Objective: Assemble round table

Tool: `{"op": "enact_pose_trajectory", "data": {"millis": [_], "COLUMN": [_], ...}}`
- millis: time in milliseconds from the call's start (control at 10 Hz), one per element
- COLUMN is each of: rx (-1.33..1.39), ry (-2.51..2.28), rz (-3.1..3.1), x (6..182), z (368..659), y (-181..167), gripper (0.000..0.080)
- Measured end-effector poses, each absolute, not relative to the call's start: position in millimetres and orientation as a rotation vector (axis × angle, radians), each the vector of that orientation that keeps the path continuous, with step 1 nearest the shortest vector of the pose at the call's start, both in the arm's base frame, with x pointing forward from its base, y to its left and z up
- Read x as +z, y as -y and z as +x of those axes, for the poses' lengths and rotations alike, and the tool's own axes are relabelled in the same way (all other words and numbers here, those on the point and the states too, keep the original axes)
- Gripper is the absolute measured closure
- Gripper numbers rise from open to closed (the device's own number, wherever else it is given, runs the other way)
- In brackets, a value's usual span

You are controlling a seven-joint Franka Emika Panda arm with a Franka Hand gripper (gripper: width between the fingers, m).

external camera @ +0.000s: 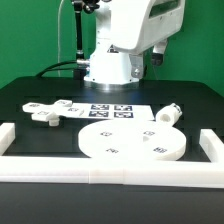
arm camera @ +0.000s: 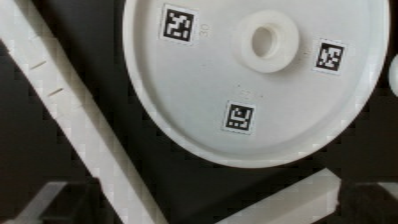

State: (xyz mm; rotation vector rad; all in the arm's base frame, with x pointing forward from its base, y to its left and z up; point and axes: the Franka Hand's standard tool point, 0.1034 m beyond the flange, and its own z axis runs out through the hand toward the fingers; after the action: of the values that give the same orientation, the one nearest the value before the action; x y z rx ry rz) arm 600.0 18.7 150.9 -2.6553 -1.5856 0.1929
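Observation:
The large round disc point(external camera: 132, 142) lies flat on the black table near the front, with a centre hole and several tags. In the wrist view the disc point(arm camera: 222, 85) fills most of the frame, seen from well above. The short cylinder leg point(external camera: 167, 114) lies behind the disc towards the exterior view's right. The cross-shaped foot piece point(external camera: 45, 110) lies at the exterior view's left. My gripper point(arm camera: 210, 202) is open and empty, high above the disc's edge. Its dark fingertips point(arm camera: 50, 202) show only at the frame's corners. The arm point(external camera: 125, 40) hangs above the back of the table.
The marker board point(external camera: 112, 110) lies behind the disc. White border rails run along the front point(external camera: 110, 172), the left point(external camera: 8, 138) and the right point(external camera: 212, 150). In the wrist view two rails point(arm camera: 71, 110) meet at a corner beside the disc.

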Motion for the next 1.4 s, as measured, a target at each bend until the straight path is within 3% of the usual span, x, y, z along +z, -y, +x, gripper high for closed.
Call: {"op": "enact_pose_trajectory", "data": {"millis": [600, 700, 1000, 1400], "rx": [0.194, 0.18, 0.096, 0.11], "ry": [1.591, 1.643, 1.802, 1.776], "rz": [-2.651, -2.615, -2.505, -2.496], "x": [149.2, 138.9, 79.9, 38.0], "z": [599, 590, 558, 546], "y": [-18, -11, 6, 4], "gripper": [0.015, 0.015, 0.015, 0.015]}}
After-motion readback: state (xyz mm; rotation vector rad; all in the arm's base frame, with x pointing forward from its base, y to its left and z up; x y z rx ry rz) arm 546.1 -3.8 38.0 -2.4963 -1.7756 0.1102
